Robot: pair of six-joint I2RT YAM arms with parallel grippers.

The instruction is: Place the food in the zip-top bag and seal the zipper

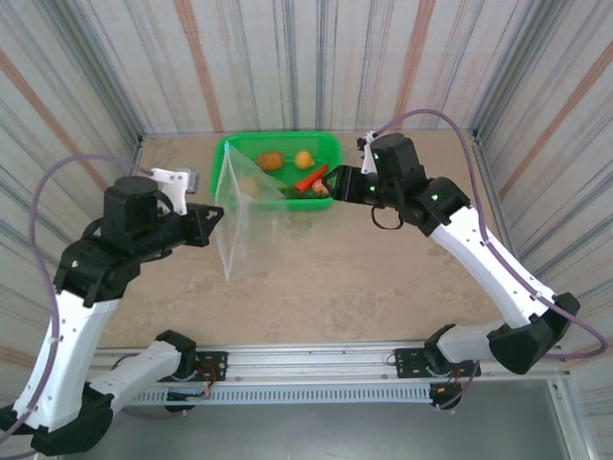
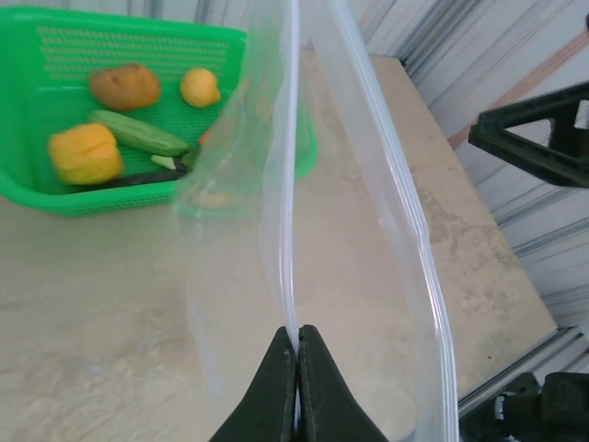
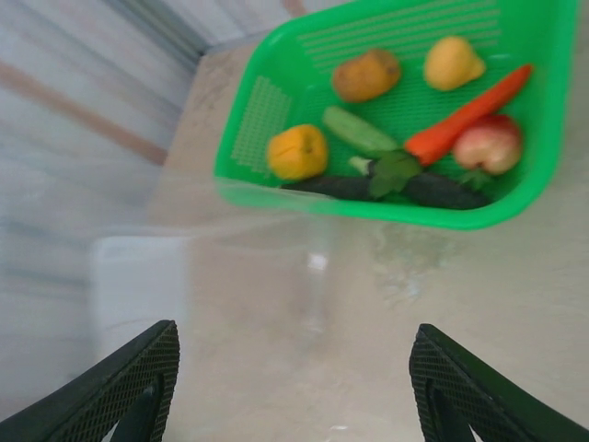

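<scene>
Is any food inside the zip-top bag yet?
No: the zip-top bag held up by the left fingers is empty; the potato, cucumber and apple lie in the green basket.

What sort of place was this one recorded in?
Probably a lab robot cell: left arm and right arm bolted at a table edge, striped walls closing it in, toy food in a green basket.
</scene>
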